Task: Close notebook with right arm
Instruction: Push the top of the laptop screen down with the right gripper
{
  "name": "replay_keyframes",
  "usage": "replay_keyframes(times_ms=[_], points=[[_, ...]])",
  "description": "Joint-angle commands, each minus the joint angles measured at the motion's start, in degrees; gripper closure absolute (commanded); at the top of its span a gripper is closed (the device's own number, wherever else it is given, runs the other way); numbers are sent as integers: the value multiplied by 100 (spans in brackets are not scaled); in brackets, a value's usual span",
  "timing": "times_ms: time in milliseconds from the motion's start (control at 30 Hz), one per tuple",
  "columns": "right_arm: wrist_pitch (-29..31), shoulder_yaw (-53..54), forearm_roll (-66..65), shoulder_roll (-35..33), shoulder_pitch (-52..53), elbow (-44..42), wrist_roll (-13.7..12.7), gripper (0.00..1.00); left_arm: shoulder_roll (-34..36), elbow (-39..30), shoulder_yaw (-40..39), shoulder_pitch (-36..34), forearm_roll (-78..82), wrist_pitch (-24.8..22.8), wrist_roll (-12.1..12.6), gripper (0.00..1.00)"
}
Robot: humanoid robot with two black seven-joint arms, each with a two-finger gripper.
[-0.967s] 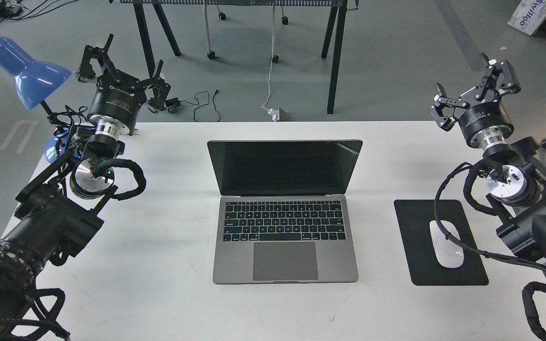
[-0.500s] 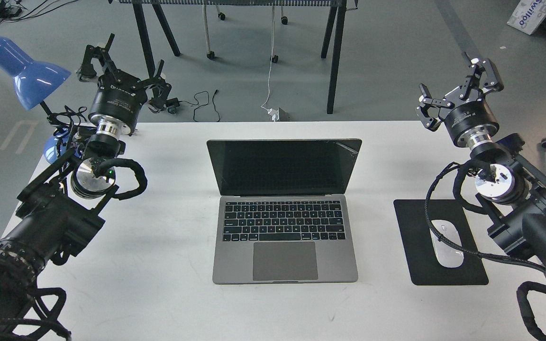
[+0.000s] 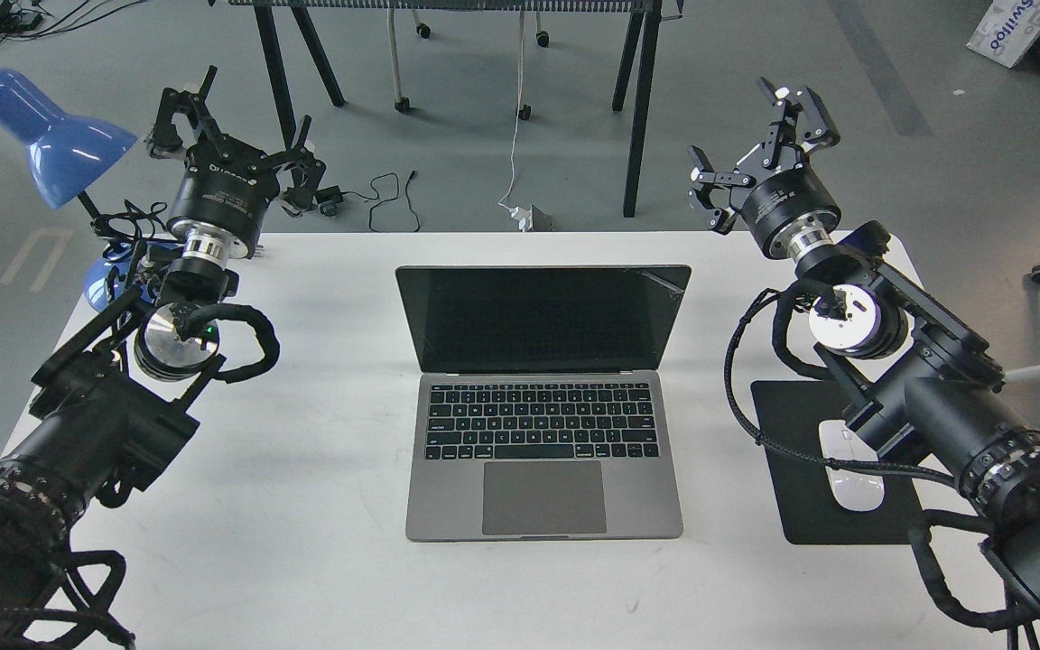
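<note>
The notebook [image 3: 543,433] is a space-grey laptop lying open in the middle of the white table [image 3: 321,560]. Its black screen [image 3: 542,318] stands upright, cracked at the top right corner. My right gripper [image 3: 755,153] is open and empty. It hangs above the table's far edge, up and to the right of the screen's cracked corner, not touching it. My left gripper [image 3: 231,122] is open and empty at the far left, next to the blue lamp [image 3: 46,135].
A black mouse pad [image 3: 795,506] with a white mouse [image 3: 849,465] lies to the right of the notebook, partly under my right arm. Black table legs [image 3: 637,117] and cables stand on the floor beyond the table.
</note>
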Motion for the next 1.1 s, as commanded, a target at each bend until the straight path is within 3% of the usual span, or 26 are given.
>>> replay_keyframes(times_ms=[0,200,467,867,1067], points=[[-5,-225,0,105,5,17,-14,0,0,1,3,0,0,-1,4,0],[57,-524,26,105,-92,254,-101,0,0,-26,3,8,0,-1,-4,0],[39,-665,18,-273,-733,1379,-277,0,0,-26,3,8,0,-1,-4,0],[48,-1341,-26,-1090,-1427,2451,-269,0,0,-34,3,17,0,-1,-4,0],[66,-1878,-35,-1284,-1533,2478,-207,0,9,-34,3,17,0,-1,-4,0]])
